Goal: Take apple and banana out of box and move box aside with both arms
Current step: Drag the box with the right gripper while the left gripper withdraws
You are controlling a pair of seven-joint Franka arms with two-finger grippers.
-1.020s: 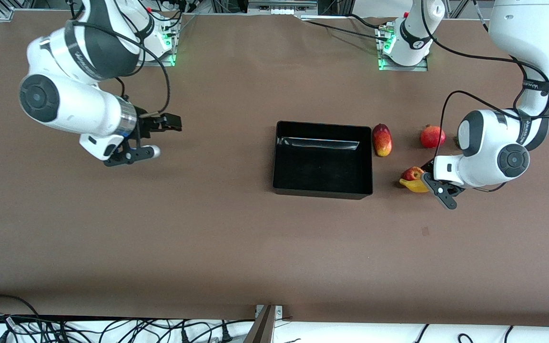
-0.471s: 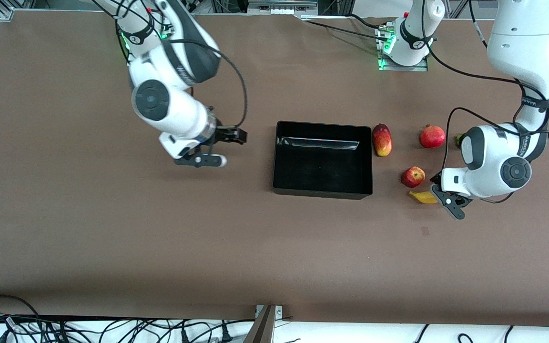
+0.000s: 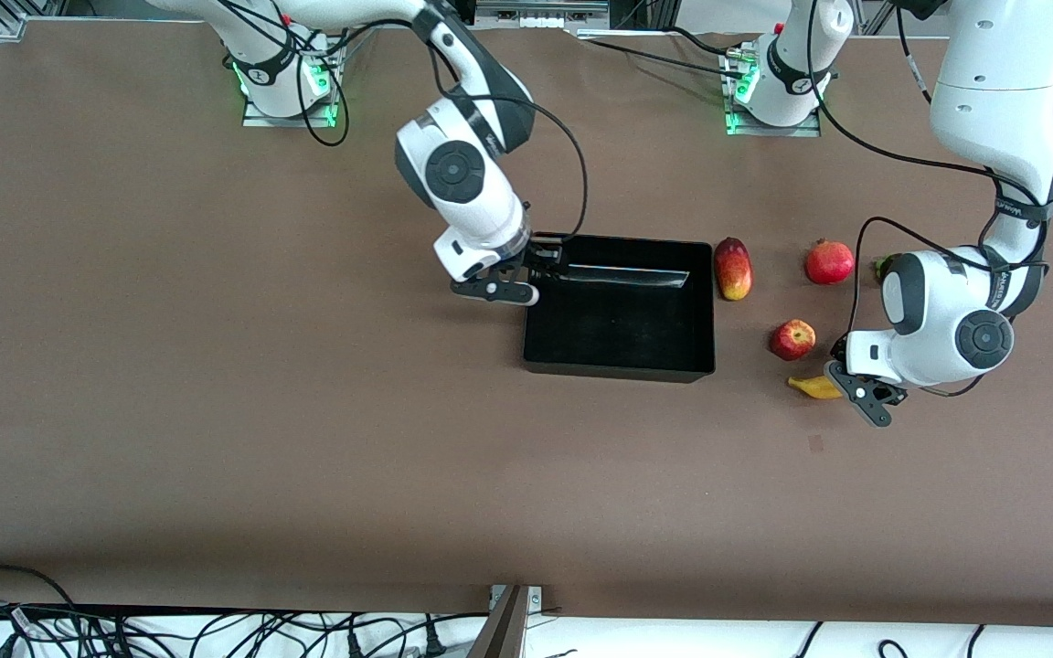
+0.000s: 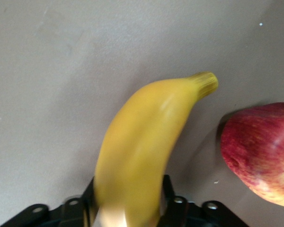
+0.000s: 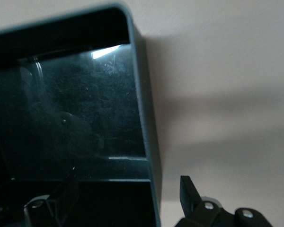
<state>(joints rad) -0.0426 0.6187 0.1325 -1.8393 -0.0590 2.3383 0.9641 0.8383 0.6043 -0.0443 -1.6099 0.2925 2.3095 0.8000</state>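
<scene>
The yellow banana (image 3: pixel 814 387) lies low over the table at the left arm's end, nearer to the front camera than the red apple (image 3: pixel 792 339). My left gripper (image 3: pixel 845 389) is opening around the banana's thick end. In the left wrist view the banana (image 4: pixel 142 142) runs out from between the left gripper's (image 4: pixel 128 210) fingers, with the apple (image 4: pixel 262 151) beside its tip. The glossy black box (image 3: pixel 620 370) sits mid-table. My right gripper (image 3: pixel 526 277) is open at its corner, one finger inside the box's wall (image 5: pixel 149 142) and one outside.
A red-and-yellow oblong fruit (image 3: pixel 733 268) lies beside the box toward the left arm's end. A round red fruit (image 3: pixel 830 262) sits farther that way, with a small green thing (image 3: pixel 880 267) half hidden by the left arm.
My right arm has swept from its end of the table over to the box's corner. My left gripper has drawn the banana away from the apple, toward the front camera.
</scene>
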